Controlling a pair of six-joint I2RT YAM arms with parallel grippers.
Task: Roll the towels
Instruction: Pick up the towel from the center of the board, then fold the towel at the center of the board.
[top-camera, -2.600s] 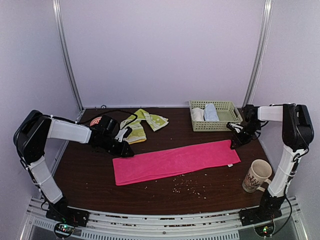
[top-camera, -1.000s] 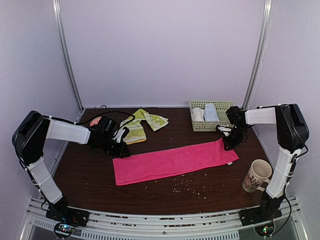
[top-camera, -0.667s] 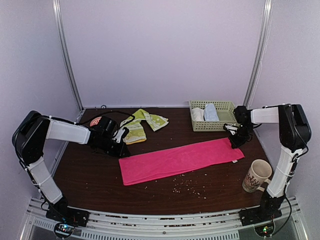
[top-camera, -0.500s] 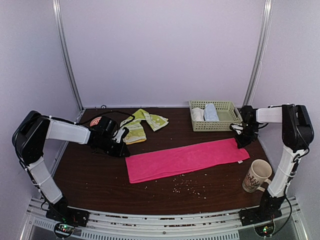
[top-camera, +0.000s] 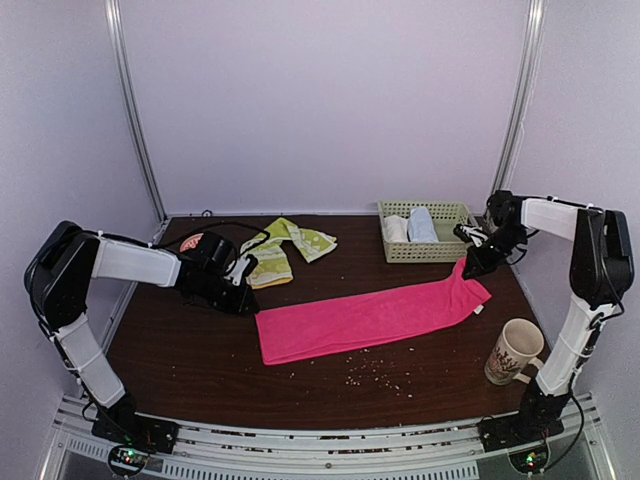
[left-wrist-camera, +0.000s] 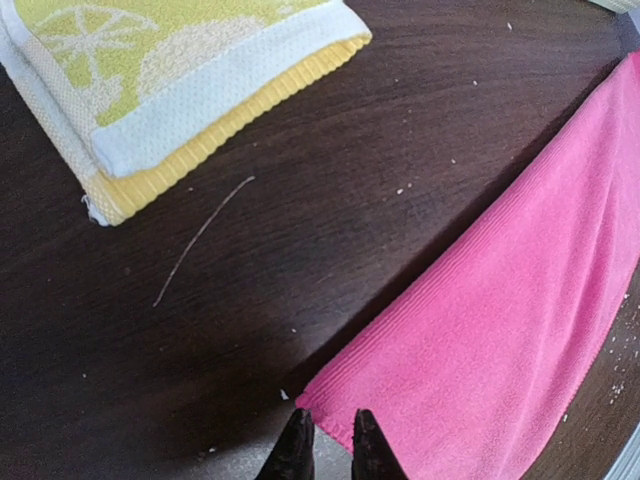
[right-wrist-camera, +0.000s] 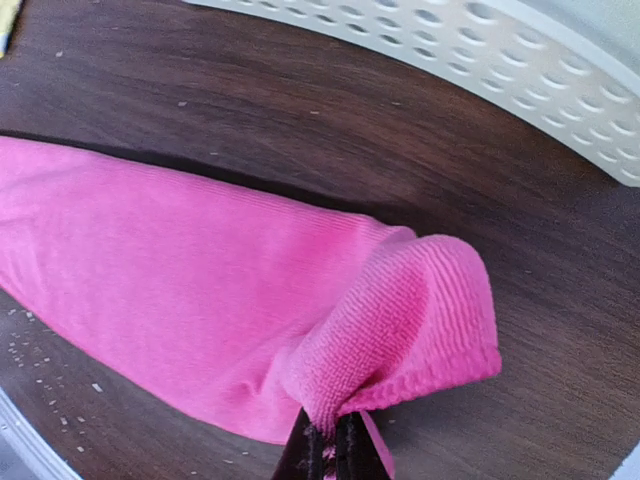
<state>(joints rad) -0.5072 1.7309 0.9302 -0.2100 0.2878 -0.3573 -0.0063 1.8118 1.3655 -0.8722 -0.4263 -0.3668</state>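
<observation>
The long hot-pink towel (top-camera: 370, 315) lies slantwise across the table's middle. My right gripper (top-camera: 468, 268) is shut on its right end, which hangs bunched and lifted off the table; the right wrist view shows the pink fold (right-wrist-camera: 400, 320) pinched in my right gripper (right-wrist-camera: 328, 440). My left gripper (top-camera: 248, 303) rests low at the towel's left corner. In the left wrist view its tips stand a narrow gap apart (left-wrist-camera: 328, 440), with the pink corner (left-wrist-camera: 520, 300) just ahead, not gripped. The yellow-green patterned cloth (top-camera: 275, 255) lies folded behind the left gripper, its cream edge showing close up (left-wrist-camera: 170, 80).
A pale green basket (top-camera: 455, 215) at the back right holds a white roll (top-camera: 396, 228) and a light-blue roll (top-camera: 421, 224); its wall (right-wrist-camera: 450, 40) is close behind the right gripper. A patterned mug (top-camera: 513, 350) stands at the front right. Crumbs (top-camera: 375, 372) lie near the towel.
My right gripper shut on the pink towel's right end, dragged it to the right and lifted it. The towel's left end slid right. The left arm stayed put.
</observation>
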